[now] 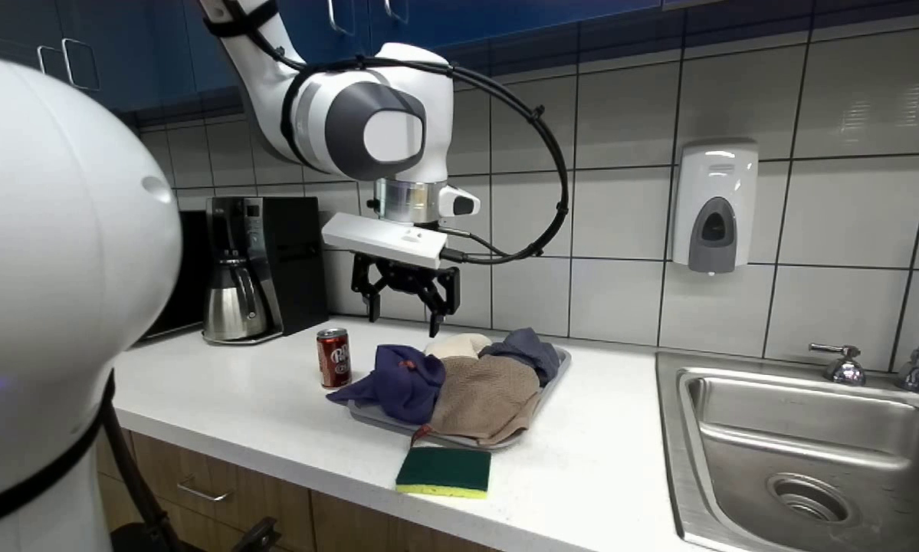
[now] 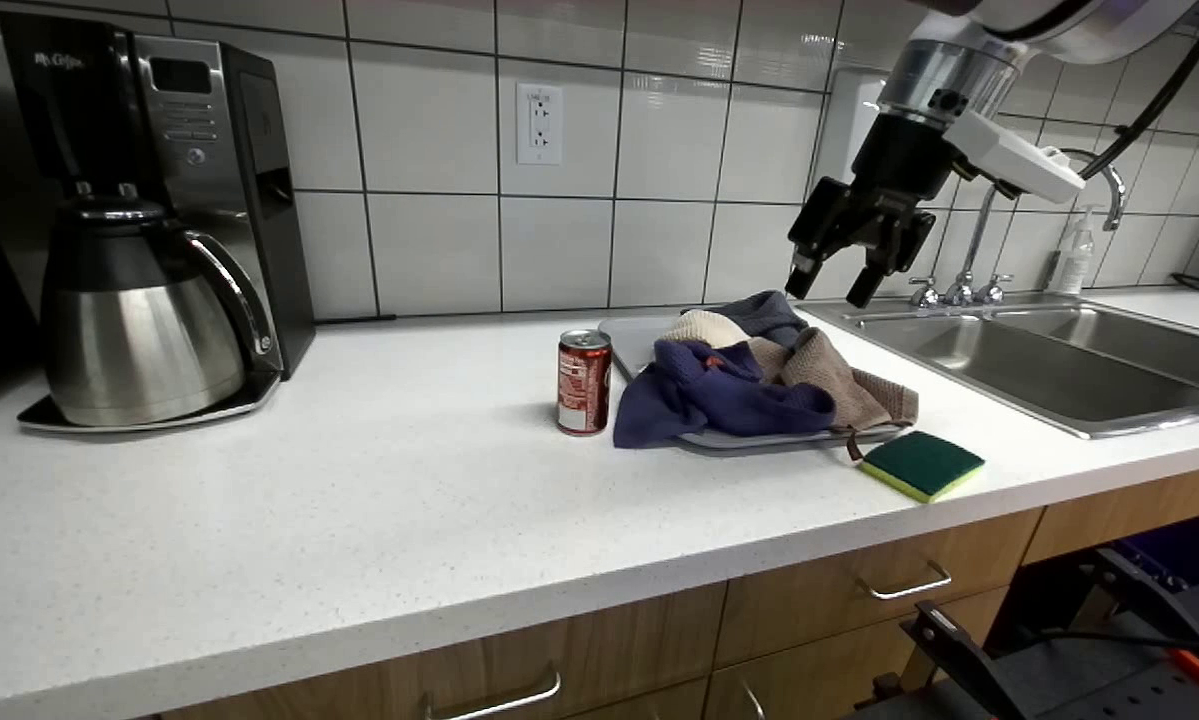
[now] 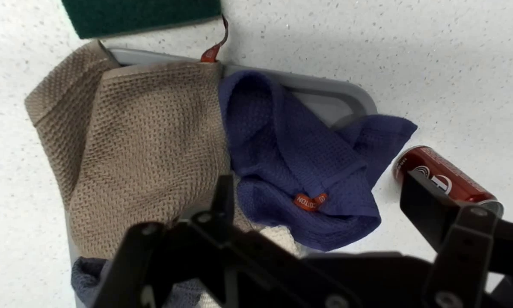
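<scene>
My gripper (image 1: pixel 404 318) hangs in the air above a grey tray (image 3: pixel 329 105) of crumpled cloths, its jaws wide apart and nothing between them. A purple cloth (image 3: pixel 299 171) with an orange tag lies below the gap in the wrist view, partly over the tray's rim. Beside it are a brown cloth (image 1: pixel 482 395), a cream cloth (image 1: pixel 459 345) and a grey-blue cloth (image 1: pixel 524 353). A red soda can (image 2: pixel 584 382) stands upright next to the purple cloth; one finger hides part of it in the wrist view. In front of the tray lies a green and yellow sponge (image 2: pixel 921 462).
A coffee maker (image 2: pixel 149 300) with a steel carafe stands at the counter's far end. On the opposite side is a steel sink (image 1: pixel 670 429) with a faucet. A soap dispenser (image 1: pixel 716 207) hangs on the tiled wall behind. The counter's front edge runs close to the sponge.
</scene>
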`<state>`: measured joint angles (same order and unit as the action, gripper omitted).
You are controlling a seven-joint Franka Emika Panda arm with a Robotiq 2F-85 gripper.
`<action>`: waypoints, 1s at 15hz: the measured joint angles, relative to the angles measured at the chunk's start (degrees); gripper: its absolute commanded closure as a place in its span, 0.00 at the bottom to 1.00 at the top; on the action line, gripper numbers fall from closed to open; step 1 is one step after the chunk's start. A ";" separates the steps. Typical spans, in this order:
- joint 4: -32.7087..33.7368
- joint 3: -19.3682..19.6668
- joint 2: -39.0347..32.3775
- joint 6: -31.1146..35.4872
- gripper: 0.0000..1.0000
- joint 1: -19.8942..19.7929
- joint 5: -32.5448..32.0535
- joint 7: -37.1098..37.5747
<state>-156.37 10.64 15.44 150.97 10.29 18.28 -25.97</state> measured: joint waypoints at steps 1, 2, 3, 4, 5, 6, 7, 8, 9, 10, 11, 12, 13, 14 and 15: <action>0.19 -0.38 -0.83 0.96 0.00 0.19 0.41 0.06; 0.49 -0.81 -1.72 1.88 0.00 0.35 0.78 0.18; 0.89 -1.31 -2.64 2.57 0.00 0.39 1.10 0.33; 1.38 -1.84 -3.61 3.26 0.00 0.41 1.41 0.53; 1.89 -2.37 -4.61 3.97 0.00 0.41 1.77 0.70; 2.48 -2.87 -5.73 4.59 0.00 0.41 2.06 0.87; 3.11 -3.35 -6.85 5.11 0.00 0.41 2.24 1.11; 3.82 -3.83 -8.06 5.54 0.00 0.40 2.31 1.52; 4.53 -4.29 -9.26 5.99 0.00 0.39 2.31 2.12; 5.34 -4.82 -10.57 6.33 0.00 0.34 2.31 2.77; 6.15 -5.37 -11.84 6.58 0.00 0.27 2.31 3.41; 7.02 -5.93 -13.09 6.77 0.00 0.16 2.31 4.08; 7.90 -6.49 -14.28 6.95 0.00 0.01 2.29 4.78; 8.79 -7.06 -15.42 7.08 0.00 -0.19 2.27 5.41; 9.69 -7.61 -16.50 7.11 0.00 -0.43 2.19 6.02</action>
<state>-146.68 3.03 -1.07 158.08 9.86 20.47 -19.95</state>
